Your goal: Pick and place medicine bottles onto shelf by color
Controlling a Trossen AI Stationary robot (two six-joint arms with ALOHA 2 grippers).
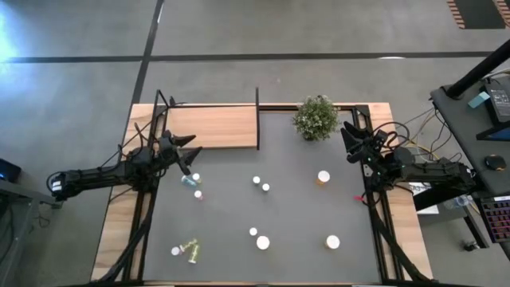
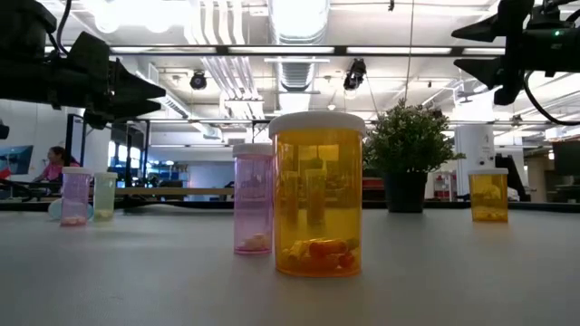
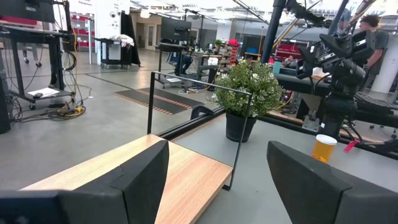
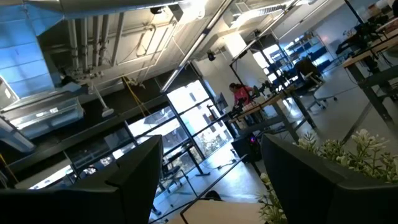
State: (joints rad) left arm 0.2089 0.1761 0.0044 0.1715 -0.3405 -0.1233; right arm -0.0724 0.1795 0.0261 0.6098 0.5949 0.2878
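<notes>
With the left gripper (image 1: pixel 191 155) open and empty beside the shelf (image 1: pixel 213 126), the bottles (image 1: pixel 191 181) just below it stand so close that a careless descent could topple one.

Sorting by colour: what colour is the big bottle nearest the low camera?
Orange, white cap; low view shows it best.

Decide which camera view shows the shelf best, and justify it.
The high view: the whole shelf lies in sight, empty, at the table's far left. The left wrist view shows only its board and one end frame; the low view a thin edge; the right wrist view perhaps a corner.
</notes>
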